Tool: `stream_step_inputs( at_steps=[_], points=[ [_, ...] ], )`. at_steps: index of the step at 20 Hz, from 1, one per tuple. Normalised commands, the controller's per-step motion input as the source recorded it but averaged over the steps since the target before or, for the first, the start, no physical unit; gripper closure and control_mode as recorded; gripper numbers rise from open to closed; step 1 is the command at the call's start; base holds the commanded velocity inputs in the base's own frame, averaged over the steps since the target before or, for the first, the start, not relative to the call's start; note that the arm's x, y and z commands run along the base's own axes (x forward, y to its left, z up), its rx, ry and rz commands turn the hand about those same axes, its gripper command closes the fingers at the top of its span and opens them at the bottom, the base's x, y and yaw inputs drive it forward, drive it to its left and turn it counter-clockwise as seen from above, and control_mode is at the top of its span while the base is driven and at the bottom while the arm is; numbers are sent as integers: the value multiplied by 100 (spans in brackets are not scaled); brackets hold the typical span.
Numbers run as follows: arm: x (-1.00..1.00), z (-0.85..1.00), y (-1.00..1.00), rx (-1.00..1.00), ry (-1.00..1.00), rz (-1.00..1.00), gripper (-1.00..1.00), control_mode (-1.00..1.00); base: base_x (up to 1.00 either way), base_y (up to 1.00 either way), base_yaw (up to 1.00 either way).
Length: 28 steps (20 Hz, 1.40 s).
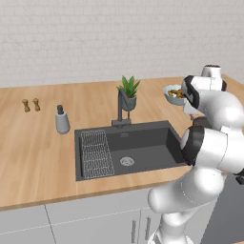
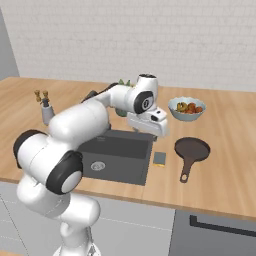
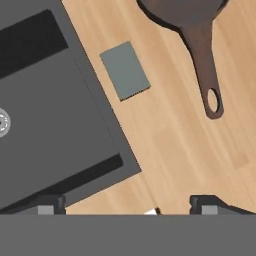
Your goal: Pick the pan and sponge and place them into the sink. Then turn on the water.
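The gripper hangs with its jaws spread wide and empty above the counter, just off the sink's right rim. The sponge lies flat beside that rim; the pan sits further right, handle toward the front edge. The sponge looks thin, though it's hard to judge from here, so the fingers could scrape the wood and nudge it away, or clip the pan handle.

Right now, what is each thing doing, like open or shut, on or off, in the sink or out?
gripper: open, holding nothing, above the counter's edge by the sink.
pan: on the counter, not in the sink.
sponge: flat on the counter between sink and pan.
sink: nothing put in it.
faucet: off, no water running.
bowl: holds food, upright.
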Motion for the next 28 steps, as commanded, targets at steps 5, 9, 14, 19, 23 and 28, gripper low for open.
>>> stream_step_inputs(
  at_steps=[5, 9, 14, 19, 23, 28],
  points=[
    [-1, -31, -43, 3, 0, 2, -100, -100, 0, 0, 0],
    [0, -28, -50, 0, 0, 20, -100, -100, 0, 0, 0],
    [0, -32, -56, 0, 0, 26, -100, -100, 0, 0, 0],
    [-1, -17, -41, 0, 2, 12, -100, -100, 0, 0, 0],
    [0, -19, -38, 3, 0, 1, -100, -100, 0, 0, 0],
    [9, -30, -30, 1, 0, 0, -100, -100, 0, 0, 0]
  ],
)
